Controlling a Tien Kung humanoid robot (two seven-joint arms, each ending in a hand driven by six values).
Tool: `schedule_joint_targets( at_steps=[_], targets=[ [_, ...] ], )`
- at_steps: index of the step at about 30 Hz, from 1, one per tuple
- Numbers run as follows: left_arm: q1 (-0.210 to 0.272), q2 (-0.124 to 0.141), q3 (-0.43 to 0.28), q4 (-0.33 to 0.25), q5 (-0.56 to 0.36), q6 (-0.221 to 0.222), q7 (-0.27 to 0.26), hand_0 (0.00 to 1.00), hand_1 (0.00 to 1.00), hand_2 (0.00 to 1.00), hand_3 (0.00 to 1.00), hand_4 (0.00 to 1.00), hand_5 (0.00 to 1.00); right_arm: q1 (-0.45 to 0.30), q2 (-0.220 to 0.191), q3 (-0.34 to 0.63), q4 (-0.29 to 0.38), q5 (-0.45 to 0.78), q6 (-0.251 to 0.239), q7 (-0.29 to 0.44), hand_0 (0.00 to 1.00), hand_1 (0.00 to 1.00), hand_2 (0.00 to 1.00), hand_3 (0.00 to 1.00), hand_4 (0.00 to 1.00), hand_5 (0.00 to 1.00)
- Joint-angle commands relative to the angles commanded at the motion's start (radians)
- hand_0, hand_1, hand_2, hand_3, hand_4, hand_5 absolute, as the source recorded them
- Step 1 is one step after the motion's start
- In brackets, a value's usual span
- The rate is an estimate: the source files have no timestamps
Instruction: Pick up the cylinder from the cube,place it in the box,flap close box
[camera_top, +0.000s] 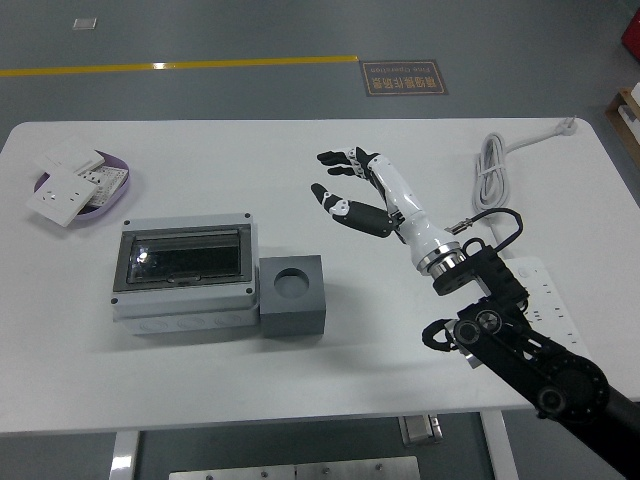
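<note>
Right hand (350, 190) sits over bare tabletop (200, 380), right of and a bit beyond the cube (292, 294), well apart from it. Fingers spread and relaxed, holding nothing. Left arm not visible.

Cube hole on top looks empty: dark round recess, no cylinder standing in it. Can't see the cylinder anywhere on the tabletop. The box (183, 272) touches the cube's left side and its tinted flap lies flat and shut, so my read is the cylinder is inside; the dark lid hides the contents, can't confirm.

Box and cube are butted together, probably so the transfer is a short hop sideways. Flap hinge appears to be on the far edge.

Judgement: task looks done or nearly so, with the hand clear of the workpieces so nothing gets knocked.

Off to the sides, not involved: purple dish (110, 190) with white switch plates (62, 190) far left, coiled white cable (492, 170) and power strip (535, 285) on the right. The forearm is close over the strip; worth watching for a snag.
</note>
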Motion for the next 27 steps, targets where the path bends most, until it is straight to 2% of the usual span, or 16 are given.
schedule_joint_targets(
  at_steps=[4,9,11,19,26,27],
  targets=[
    [0.005,-0.007,0.001,0.0,-0.005,0.001,-0.001,0.923,0.852,0.854,0.951,0.002,0.002,-0.025,-0.002,0.017,0.008,-0.034,0.045,-0.01,0.808,0.73,0.755,0.708,0.7,0.333],
    [0.009,-0.011,0.002,0.0,-0.008,0.001,0.0,0.923,0.852,0.854,0.951,0.002,0.002,-0.036,-0.003,0.016,0.011,-0.043,0.054,-0.015,0.811,0.735,0.757,0.718,0.697,0.329],
    [0.01,-0.011,0.0,0.0,-0.004,0.0,0.001,0.923,0.852,0.854,0.951,0.002,0.002,-0.025,0.009,-0.001,0.003,-0.044,0.052,-0.015,0.811,0.735,0.757,0.718,0.697,0.329],
    [-0.001,-0.004,-0.007,0.0,0.011,-0.003,0.001,0.923,0.852,0.854,0.951,0.002,0.002,0.05,0.099,-0.071,-0.071,-0.112,0.025,-0.028,0.812,0.736,0.76,0.713,0.697,0.334],
    [0.001,-0.004,-0.005,0.0,0.014,-0.004,0.009,0.923,0.852,0.854,0.951,0.002,0.002,0.159,0.162,-0.15,-0.145,-0.186,-0.004,-0.059,0.812,0.735,0.759,0.708,0.699,0.339],
    [0.0,-0.003,-0.005,0.0,0.015,-0.004,0.009,0.923,0.852,0.854,0.951,0.002,0.002,0.175,0.171,-0.163,-0.157,-0.191,-0.007,-0.06,0.811,0.734,0.752,0.711,0.704,0.303]
  ],
)
